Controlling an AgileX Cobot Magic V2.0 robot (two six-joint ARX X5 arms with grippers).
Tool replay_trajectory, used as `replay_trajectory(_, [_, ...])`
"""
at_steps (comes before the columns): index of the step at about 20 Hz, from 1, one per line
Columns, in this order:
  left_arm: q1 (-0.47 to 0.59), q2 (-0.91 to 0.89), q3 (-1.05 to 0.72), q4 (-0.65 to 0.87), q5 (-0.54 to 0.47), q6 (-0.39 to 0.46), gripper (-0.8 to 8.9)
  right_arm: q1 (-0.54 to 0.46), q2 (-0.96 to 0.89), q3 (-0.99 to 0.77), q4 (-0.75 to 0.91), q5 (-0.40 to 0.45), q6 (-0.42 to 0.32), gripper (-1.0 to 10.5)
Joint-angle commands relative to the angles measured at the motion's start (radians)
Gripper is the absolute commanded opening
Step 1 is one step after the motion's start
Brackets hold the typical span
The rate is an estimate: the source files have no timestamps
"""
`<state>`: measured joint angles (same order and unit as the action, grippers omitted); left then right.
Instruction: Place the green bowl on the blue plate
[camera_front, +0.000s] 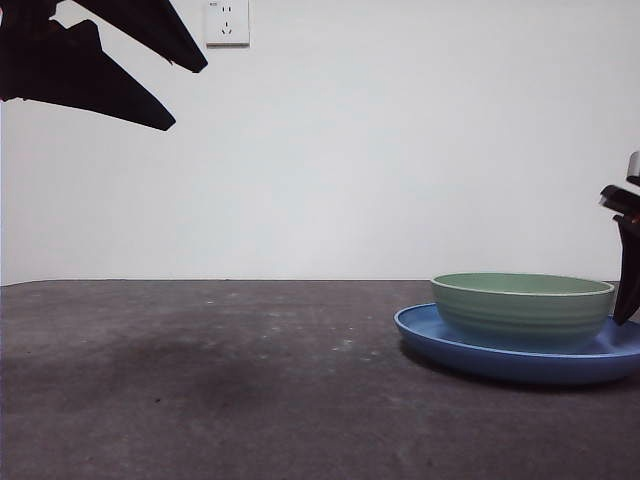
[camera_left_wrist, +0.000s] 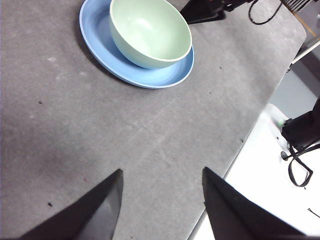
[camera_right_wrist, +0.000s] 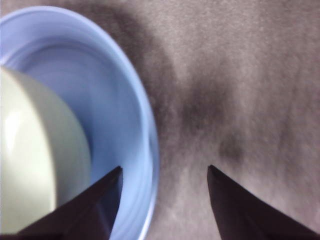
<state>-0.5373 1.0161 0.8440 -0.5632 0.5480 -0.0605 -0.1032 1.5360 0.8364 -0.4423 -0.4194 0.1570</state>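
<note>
The green bowl (camera_front: 522, 308) stands upright inside the blue plate (camera_front: 470, 350) at the right of the table. My left wrist view looks down on the bowl (camera_left_wrist: 150, 30) and plate (camera_left_wrist: 110, 55) from a distance. My right gripper (camera_front: 628, 260) hangs at the picture's right edge, close beside the bowl. It (camera_right_wrist: 165, 170) is open and empty, with the plate's rim (camera_right_wrist: 145, 130) running between its jaws and the bowl (camera_right_wrist: 30, 160) just off to one side. My left gripper (camera_front: 190, 95) waits high at the top left, open (camera_left_wrist: 162, 172) and empty.
A wall socket (camera_front: 227, 22) sits high on the white back wall. The table's edge (camera_left_wrist: 250, 130) runs near a white surface (camera_left_wrist: 260, 185) with black cables (camera_left_wrist: 300, 165). Bare grey tabletop (camera_front: 200, 380) stretches left of the plate.
</note>
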Motion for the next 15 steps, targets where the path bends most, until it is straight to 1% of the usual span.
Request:
replay_trajectory(1, [-0.008,0.007,0.013,0.010,0.003,0.019,2.49,0.013,0.040,0.017,0.024,-0.003,-0.012,1.5])
replay_trajectory(3, [-0.008,0.007,0.013,0.010,0.004,0.018,2.49,0.019,0.046,0.017,0.037,-0.001,-0.013,0.9])
replay_trajectory(5, [-0.008,0.007,0.013,0.010,0.003,0.018,2.49,0.021,0.046,0.017,0.050,0.000,-0.012,0.1])
replay_trajectory(10, [-0.008,0.007,0.013,0.008,0.003,0.018,2.49,0.016,0.045,0.017,0.054,-0.002,-0.004,0.1])
replay_trajectory(15, [-0.008,0.007,0.013,0.003,0.003,0.018,2.49,0.014,-0.010,0.019,0.055,-0.039,0.020,0.1])
